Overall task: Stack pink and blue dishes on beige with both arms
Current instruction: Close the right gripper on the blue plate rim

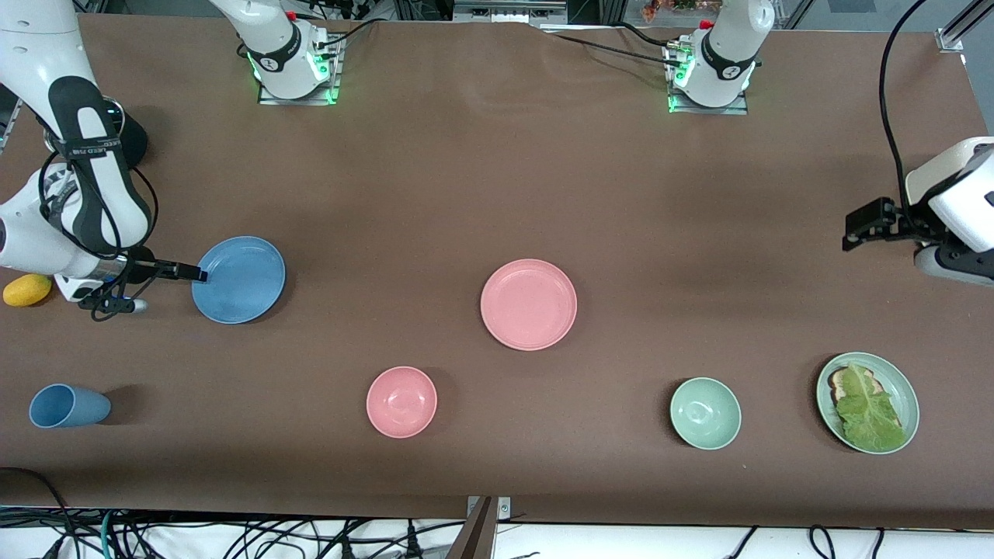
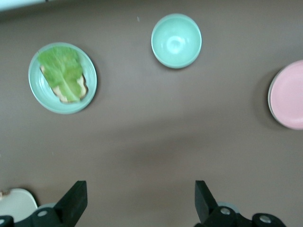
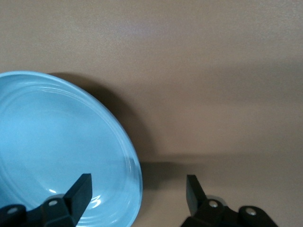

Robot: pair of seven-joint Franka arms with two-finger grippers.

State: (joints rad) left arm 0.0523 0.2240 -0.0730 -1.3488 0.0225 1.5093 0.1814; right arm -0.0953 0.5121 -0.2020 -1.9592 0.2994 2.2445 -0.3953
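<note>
Two bowls (image 1: 401, 401), two plates (image 1: 529, 304)

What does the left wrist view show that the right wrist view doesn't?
Only the left wrist view shows the green bowl, the green plate with bread and lettuce, and the pink plate's edge. Only the right wrist view shows the blue plate, with the right claw straddling its rim. Both show brown table and open claw fingers.
</note>
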